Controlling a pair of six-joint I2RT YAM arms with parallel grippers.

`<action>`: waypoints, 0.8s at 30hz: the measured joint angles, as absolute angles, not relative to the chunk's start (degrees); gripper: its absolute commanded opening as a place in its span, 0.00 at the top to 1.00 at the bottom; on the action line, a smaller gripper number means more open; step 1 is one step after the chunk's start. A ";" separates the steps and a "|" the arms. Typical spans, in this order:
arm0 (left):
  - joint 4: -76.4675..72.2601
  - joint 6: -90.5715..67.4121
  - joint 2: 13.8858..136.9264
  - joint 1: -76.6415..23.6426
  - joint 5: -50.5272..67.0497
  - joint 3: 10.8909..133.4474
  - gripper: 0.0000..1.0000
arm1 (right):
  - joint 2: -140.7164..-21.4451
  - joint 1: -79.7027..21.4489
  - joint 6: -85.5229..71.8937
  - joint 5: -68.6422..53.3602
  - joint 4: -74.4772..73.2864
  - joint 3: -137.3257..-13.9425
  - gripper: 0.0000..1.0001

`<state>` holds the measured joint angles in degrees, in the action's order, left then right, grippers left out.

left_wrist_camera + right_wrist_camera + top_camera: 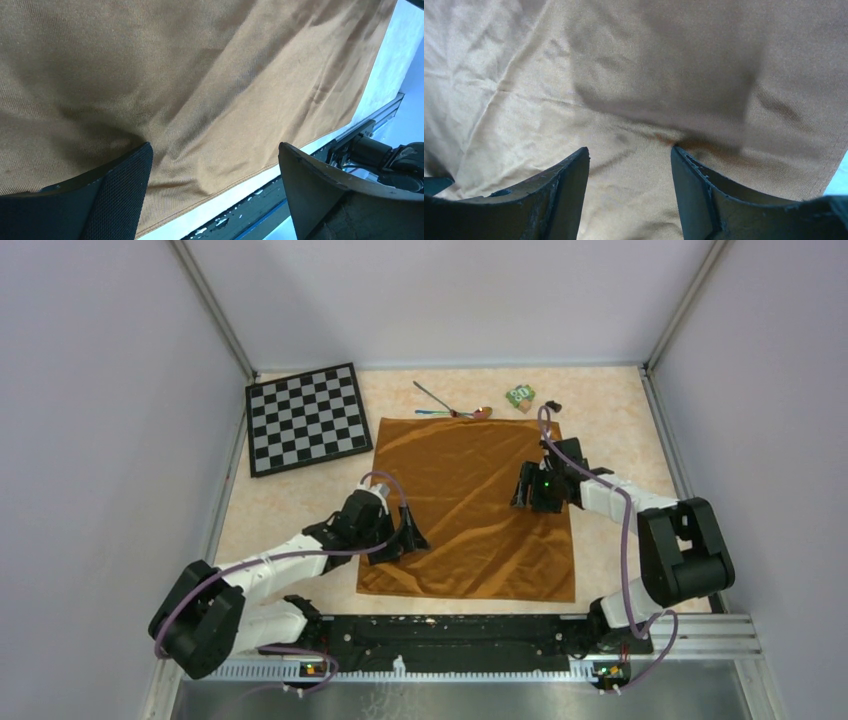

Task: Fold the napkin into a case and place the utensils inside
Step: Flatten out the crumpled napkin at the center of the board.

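You are looking at a robot lab test cell, not a home. Plain white panels [100, 390] on metal posts [215, 310] close the table [290, 510] on three sides. In the upper left of the frame lies a flat black-and-white chessboard [303, 418]. At the bottom, the left arm [270, 568] and the right arm [625, 498] stand on a black rail [450, 632].

Napkin [470, 505] lies flat mid-worktop [265, 500]. Its centre, between left end effector [412, 532] and right end effector [520, 490], is open to passage. The far edge is crowded: utensils [448, 408] and green block [520, 395] lie just beyond it. Chessboard [307, 418] fills the far-left corner. An arm crosses each bare side strip. Walls [110, 440] close three sides.
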<state>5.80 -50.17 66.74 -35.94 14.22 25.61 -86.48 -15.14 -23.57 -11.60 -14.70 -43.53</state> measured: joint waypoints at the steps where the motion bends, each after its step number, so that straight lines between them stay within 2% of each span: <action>1: 5.82 -50.50 66.72 -36.34 14.24 25.61 0.01 | -86.43 -14.85 -23.55 -11.60 -14.76 -43.53 0.38; 24: 9.63 -57.06 55.64 -39.16 14.28 21.47 0.01 | -83.05 -14.46 -23.99 -11.49 -14.48 -40.34 0.36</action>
<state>9.63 -57.06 55.64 -39.16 14.28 21.47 -83.05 -14.46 -23.99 -11.49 -14.48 -40.34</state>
